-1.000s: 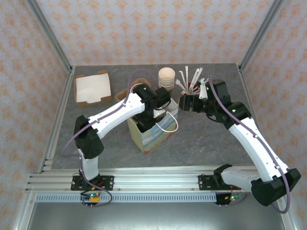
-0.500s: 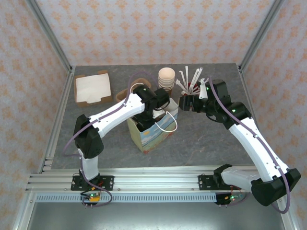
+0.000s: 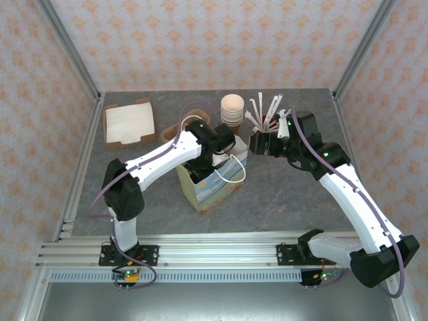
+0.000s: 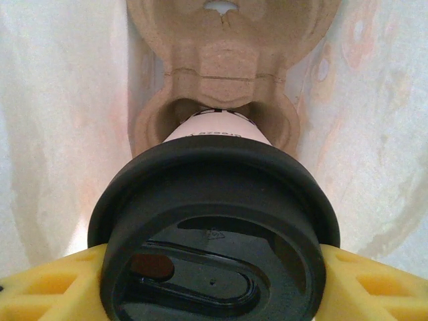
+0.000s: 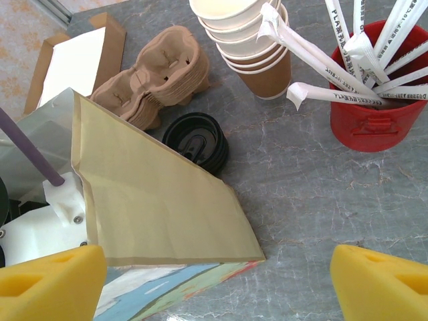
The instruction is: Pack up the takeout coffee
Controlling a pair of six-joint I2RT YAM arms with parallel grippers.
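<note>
The takeout coffee [image 4: 214, 227], a pale cup with a black lid, hangs inside the paper bag [image 3: 212, 187]. My left gripper [image 4: 214, 284] is shut on it just under the lid, with a yellow finger [image 4: 53, 284] on each side. The cup's foot reaches into a ring of the cardboard cup carrier [image 4: 227, 73] at the bottom of the bag. From above, the left gripper [image 3: 212, 152] is sunk into the bag's mouth. My right gripper [image 5: 217, 281] hovers open over the bag's [image 5: 154, 200] corner and bare table, holding nothing. In the top view the right gripper [image 3: 257, 144] sits just right of the bag.
Behind the bag lie a stack of black lids [image 5: 197, 142] and spare cup carriers [image 5: 157, 80]. A stack of lidless cups [image 5: 247, 40] and a red cup of white stirrers [image 5: 378, 107] stand at the back right. A napkin box [image 3: 129, 124] sits back left.
The left gripper has gone slightly deeper into the bag with the cup, and the bag's top has shifted a little. The right arm has stayed put.
</note>
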